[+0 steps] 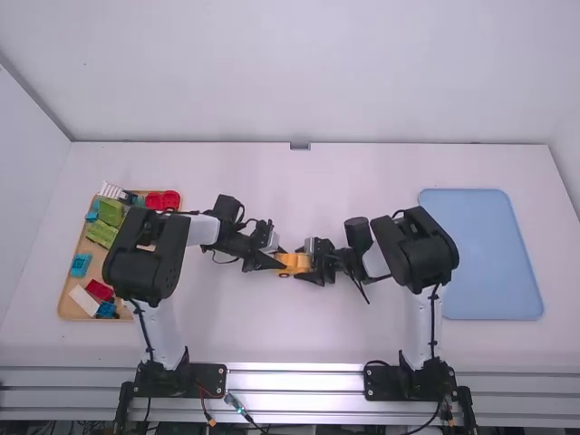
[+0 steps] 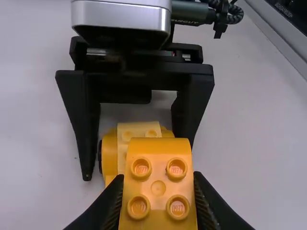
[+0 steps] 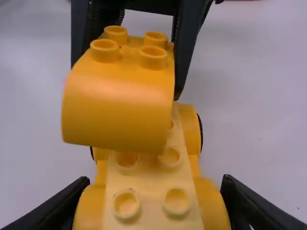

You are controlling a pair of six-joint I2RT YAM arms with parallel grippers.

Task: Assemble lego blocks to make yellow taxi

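Observation:
Near the table's middle in the high view, my left gripper (image 1: 279,262) and my right gripper (image 1: 308,263) face each other over yellow-orange pieces. The left wrist view has my left gripper (image 2: 158,196) shut on a curved yellow block (image 2: 158,188) with four studs. My right gripper (image 3: 156,196), in the right wrist view, is closing around the wheeled yellow car base (image 3: 151,194), not yet gripping its sides. The curved block (image 3: 117,112) is over the base's far part, looking tilted; whether they touch I cannot tell. Part of the base is hidden beneath it.
A wooden tray (image 1: 71,306) with green, red, blue and white blocks stands at the left, partly behind the left arm. At the right lies a blue tray (image 1: 491,258). Both arms reach inward low over the table (image 1: 299,335).

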